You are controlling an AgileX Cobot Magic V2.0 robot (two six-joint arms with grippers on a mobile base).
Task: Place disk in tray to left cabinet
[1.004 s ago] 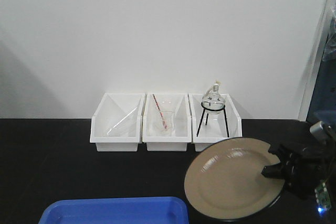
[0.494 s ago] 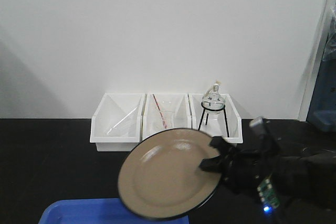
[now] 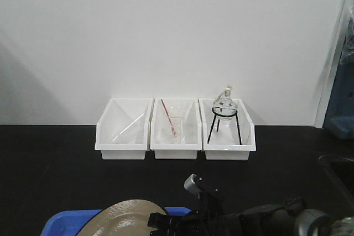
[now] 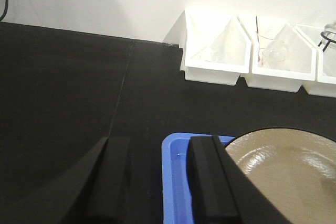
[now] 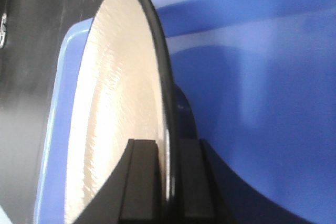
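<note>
So, along the wall in the front view we saw three white bins in a row. The left bin [image 3: 121, 151] held something clear and glassy that we couldn't make out. The middle bin [image 3: 176, 152] had a glass beaker [image 3: 172, 127] with a red-marked rod [image 3: 167, 114] leaning in it. The right bin [image 3: 228, 153] had a round flask [image 3: 224, 105] on a black tripod stand [image 3: 224, 128].

At the bottom edge of the frame sat the blue tray [image 3: 58, 226], with the disk [image 3: 124, 219] over it, glossy face up. It's round, so it had no long axis; in the right wrist view we saw it edge-on, running bottom to top. It was tan and shiny with a thin black rim. We couldn't tell if it touched the tray floor.

The right gripper [image 5: 167, 150] was clamped tight on the disk's rim. The left gripper [image 4: 160, 153] was spread wide, holding nothing, well above the table.
</note>
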